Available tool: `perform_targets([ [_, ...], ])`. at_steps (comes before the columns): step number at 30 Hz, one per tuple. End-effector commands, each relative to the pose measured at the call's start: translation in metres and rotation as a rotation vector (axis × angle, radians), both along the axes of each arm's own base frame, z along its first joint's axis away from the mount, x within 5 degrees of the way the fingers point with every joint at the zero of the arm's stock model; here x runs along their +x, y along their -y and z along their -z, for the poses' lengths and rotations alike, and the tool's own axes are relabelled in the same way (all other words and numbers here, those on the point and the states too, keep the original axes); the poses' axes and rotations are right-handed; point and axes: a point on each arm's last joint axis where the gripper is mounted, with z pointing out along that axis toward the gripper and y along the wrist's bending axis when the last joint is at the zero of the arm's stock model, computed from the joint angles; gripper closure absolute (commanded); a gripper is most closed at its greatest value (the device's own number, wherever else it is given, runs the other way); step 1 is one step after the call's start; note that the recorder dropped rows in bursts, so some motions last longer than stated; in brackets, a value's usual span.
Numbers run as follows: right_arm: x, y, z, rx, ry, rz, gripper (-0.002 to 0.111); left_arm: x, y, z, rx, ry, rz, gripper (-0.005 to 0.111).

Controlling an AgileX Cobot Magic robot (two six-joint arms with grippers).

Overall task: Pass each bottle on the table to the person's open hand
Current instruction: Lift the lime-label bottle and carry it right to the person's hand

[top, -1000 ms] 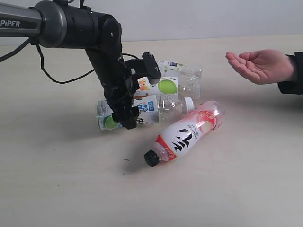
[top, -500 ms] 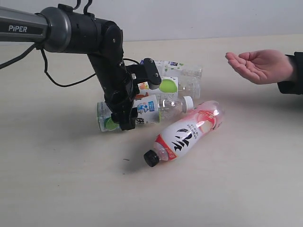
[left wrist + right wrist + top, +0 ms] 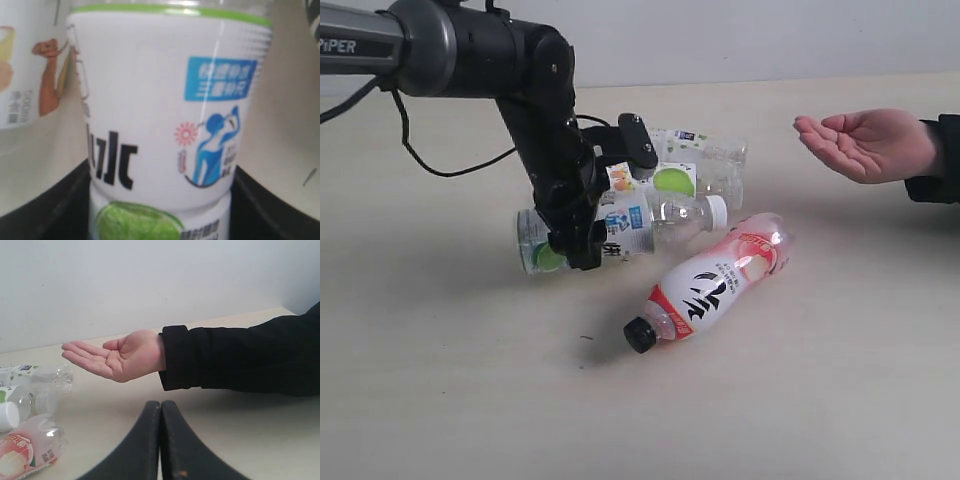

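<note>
Left gripper (image 3: pixel 610 205) pinches lime bottle (image 3: pixel 650 222) across its label, 1 jaw each side; bottle lies sideways, white cap toward the hand (image 3: pixel 865 143), seemingly barely clear of the table (image 3: pixel 800 380); green-fruit bottle (image 3: pixel 675 180) and leaf bottle (image 3: pixel 705 148) just behind, red bottle (image 3: pixel 710 285) just in front; lift straight up so neighbours don't drag, carry across, lower into open palm, release only once it rests; right gripper (image 3: pixel 160 440) pressed together, holding nothing.
</note>
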Motion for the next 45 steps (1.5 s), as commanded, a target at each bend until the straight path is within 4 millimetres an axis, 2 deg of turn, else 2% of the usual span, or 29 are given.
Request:
perform_targets([
  [1, 0.0, 0.0, 0.0, -0.007, 0.011, 0.004, 0.108, -0.006, 0.002, -0.034, -0.064, 0.035, -0.021, 0.107],
  [5, 0.0, 0.0, 0.0, -0.007, 0.011, 0.004, 0.108, -0.013, 0.002, -0.062, -0.136, 0.05, -0.041, 0.107],
  [9, 0.0, 0.0, 0.0, -0.007, 0.011, 0.004, 0.108, -0.019, 0.005, -0.081, -0.223, 0.039, -0.09, 0.107],
  [14, 0.0, 0.0, 0.0, -0.007, 0.011, 0.004, 0.108, -0.023, 0.012, -0.099, -0.302, 0.026, -0.265, 0.107],
  [17, 0.0, 0.0, 0.0, -0.007, 0.011, 0.004, 0.108, -0.034, 0.037, -0.118, -0.373, -0.032, -0.531, 0.107],
  [20, 0.0, 0.0, 0.0, -0.007, 0.011, 0.004, 0.108, -0.051, 0.062, -0.135, -0.423, -0.045, -0.571, 0.107],
  [23, 0.0, 0.0, 0.0, -0.007, 0.011, 0.004, 0.108, -0.067, 0.099, -0.158, -0.551, -0.053, -0.593, 0.107],
  [26, 0.0, 0.0, 0.0, -0.007, 0.011, 0.004, 0.108, -0.065, 0.131, -0.165, -0.663, -0.108, -0.67, 0.107],
  [30, 0.0, 0.0, 0.0, -0.007, 0.011, 0.004, 0.108, -0.051, 0.161, -0.15, -0.779, -0.287, -0.788, 0.107],
  [33, 0.0, 0.0, 0.0, -0.007, 0.011, 0.004, 0.108, -0.042, 0.171, -0.14, -0.836, -0.315, -0.851, 0.107],
  [43, 0.0, 0.0, 0.0, -0.007, 0.011, 0.004, 0.108, -0.019, 0.189, -0.096, -0.969, -0.475, -1.064, 0.107],
  [45, 0.0, 0.0, 0.0, -0.007, 0.011, 0.004, 0.108, -0.013, 0.19, -0.089, -1.003, -0.435, -1.045, 0.107],
])
